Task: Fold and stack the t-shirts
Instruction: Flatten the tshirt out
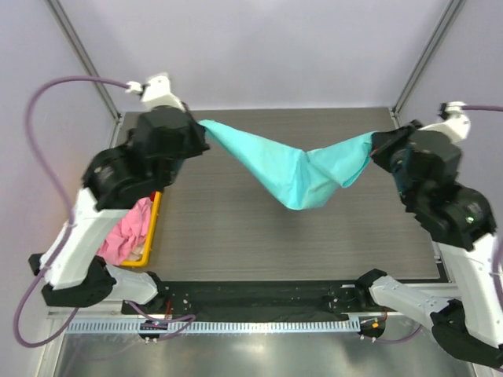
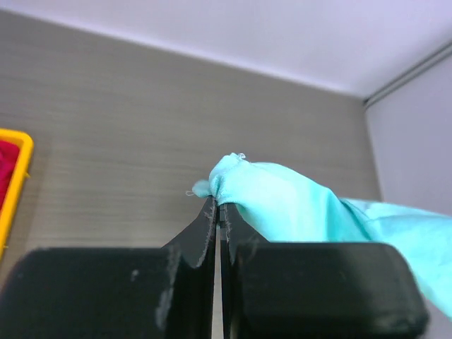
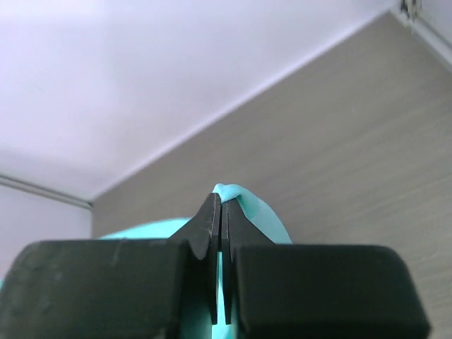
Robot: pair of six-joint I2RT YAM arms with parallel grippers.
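Reading from the left, what lies beside the left arm? (Student)

Yellow plastic bin (image 1: 155, 224), standing at the left edge of the grey wood-grain table (image 1: 236, 236). It holds a crumpled light pink cloth t-shirt (image 1: 124, 236). The left wrist view also shows a strip of magenta-red cloth (image 2: 6, 166) inside the bin's rim. (Instructor)

And the left gripper? (Student)

Left gripper (image 2: 217, 206): its black fingers are pressed together, pinching a bunched corner of the teal cloth t-shirt (image 1: 291, 169). It is raised over the far left part of the table. (Instructor)

Where does that shirt sit? (Student)

Hung in the air between the two arms. It slopes down from each pinched end and sags to a folded point in the middle, slightly right of the table's centre. Whether that lowest fold touches the tabletop cannot be told from above. (Instructor)

And on the right? (Student)

Right gripper (image 3: 220, 206): its jaws are closed on the opposite end of the teal shirt, with cloth curling over the fingertips and bulging on both sides of them. It is held near the table's far right corner. (Instructor)
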